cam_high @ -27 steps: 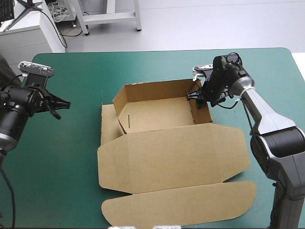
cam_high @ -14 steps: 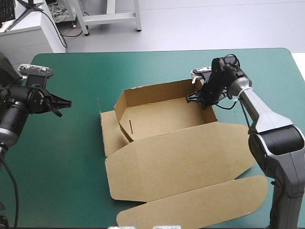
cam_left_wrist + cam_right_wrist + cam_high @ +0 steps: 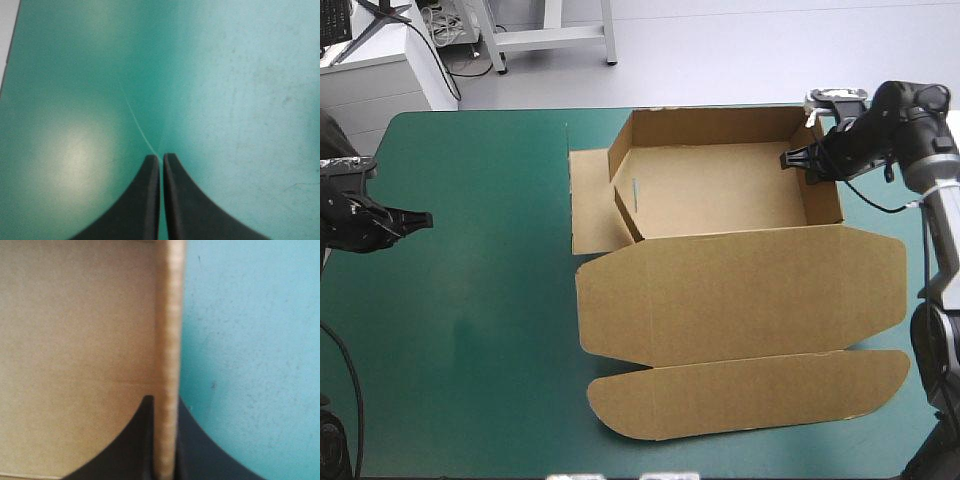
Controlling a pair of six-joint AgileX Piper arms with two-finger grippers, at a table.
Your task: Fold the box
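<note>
Nearest you, the box (image 3: 740, 265) is lifting over the right half of the table, off the teal-green cover (image 3: 470, 330). Its rounded front flap (image 3: 750, 400) is lying flat closest to the near edge. The broad lid (image 3: 750, 300) is spreading out just beyond it, joined to it along a crease. The lid is lifting off the cover with the tray.

Beyond the lid, the tray (image 3: 720, 185) is rising partly formed. The far wall (image 3: 715, 125) and the right wall (image 3: 823, 190) are standing upright. The left wall (image 3: 623, 195) is leaning inward, and a side flap (image 3: 590, 200) outside it is sticking out, so that side is looking untucked to me.

Your right gripper (image 3: 798, 160) is reaching in at the tray's far right corner and clamping the right wall. In the right wrist view the board's edge is running up between the black fingers (image 3: 132, 452), which are all but meeting on it.

Your left gripper (image 3: 415, 218) is hanging near the table's left edge, well apart from the box. Its fingers are pressing together on nothing, and only bare cover is showing ahead of it.

By my reading, you are sitting roughly midway through the fold. Three walls are standing, and the right one is being held. The left wall is needing squaring up, its outer flap is needing tucking, and the lid is lying open.
</note>
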